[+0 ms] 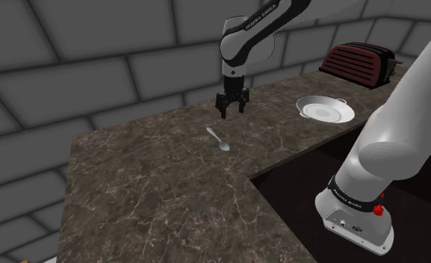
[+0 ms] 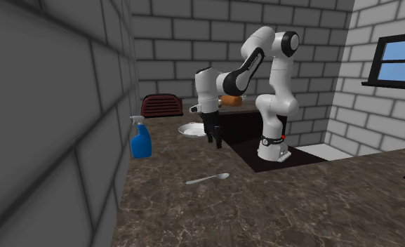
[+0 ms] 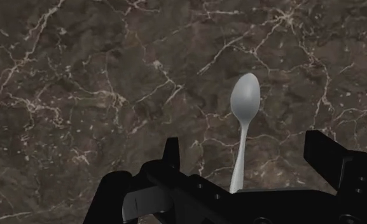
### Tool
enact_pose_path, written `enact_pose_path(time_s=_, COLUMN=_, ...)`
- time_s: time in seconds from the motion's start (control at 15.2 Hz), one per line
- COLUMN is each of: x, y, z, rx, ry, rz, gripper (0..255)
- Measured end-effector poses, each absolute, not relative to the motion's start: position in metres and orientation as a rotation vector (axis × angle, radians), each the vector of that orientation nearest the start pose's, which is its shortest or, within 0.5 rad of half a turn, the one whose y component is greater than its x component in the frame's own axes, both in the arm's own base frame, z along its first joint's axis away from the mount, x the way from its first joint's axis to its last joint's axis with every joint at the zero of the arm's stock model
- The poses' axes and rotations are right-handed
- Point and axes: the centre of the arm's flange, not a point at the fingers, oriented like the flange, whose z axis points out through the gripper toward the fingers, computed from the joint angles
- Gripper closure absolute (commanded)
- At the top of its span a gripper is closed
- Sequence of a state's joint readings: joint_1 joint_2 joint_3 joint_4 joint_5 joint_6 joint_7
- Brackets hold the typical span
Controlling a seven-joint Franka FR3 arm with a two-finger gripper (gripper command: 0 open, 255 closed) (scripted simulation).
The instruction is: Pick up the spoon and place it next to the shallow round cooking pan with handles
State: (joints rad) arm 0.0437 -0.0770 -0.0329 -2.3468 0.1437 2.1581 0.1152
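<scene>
The gripper [image 1: 232,113] hangs open over the untouched spoon [image 1: 219,140]. Grasping and carrying to the pan [image 1: 325,112], at the spoon's two o'clock, remain.

The arm [image 1: 400,127] is glossy white, built of fat rounded links with dark joints. Lettering [image 1: 258,16] (it reads FRANKA EMIKA) marks the forearm and a dark band [image 1: 348,197] near the foot, beside small red spots [image 1: 378,211]. The gripper [image 1: 232,113] is all black.

Open counter [image 1: 154,194] surrounds the spoon [image 1: 218,140]; the pan [image 1: 325,111] sits well apart.
</scene>
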Motion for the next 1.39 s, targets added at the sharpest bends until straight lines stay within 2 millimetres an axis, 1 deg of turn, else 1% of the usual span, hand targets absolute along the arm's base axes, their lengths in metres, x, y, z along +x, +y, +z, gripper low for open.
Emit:
enact_pose_path(time_s=0.2, x=0.502, y=0.012, z=0.321, rx=-2.987, ry=0.337, rz=0.179, gripper=0)
enact_pose_path(time_s=0.26, x=0.509, y=0.016, z=0.31, rx=-2.979, ry=0.354, rz=0.18, gripper=0)
enact_pose_path(time_s=0.46, x=0.538, y=0.022, z=0.283, rx=-2.952, ry=0.401, rz=0.178, gripper=0)
enact_pose_path(time_s=0.59, x=0.548, y=0.021, z=0.265, rx=-2.939, ry=0.426, rz=0.178, gripper=0)
enact_pose_path(time_s=0.79, x=0.55, y=0.025, z=0.247, rx=-2.934, ry=0.434, rz=0.177, gripper=0)
enact_pose_path(time_s=1.06, x=0.548, y=0.028, z=0.227, rx=-2.934, ry=0.435, rz=0.177, gripper=0)
enact_pose_path(time_s=1.39, x=0.548, y=0.03, z=0.223, rx=-2.934, ry=0.435, rz=0.177, gripper=0)
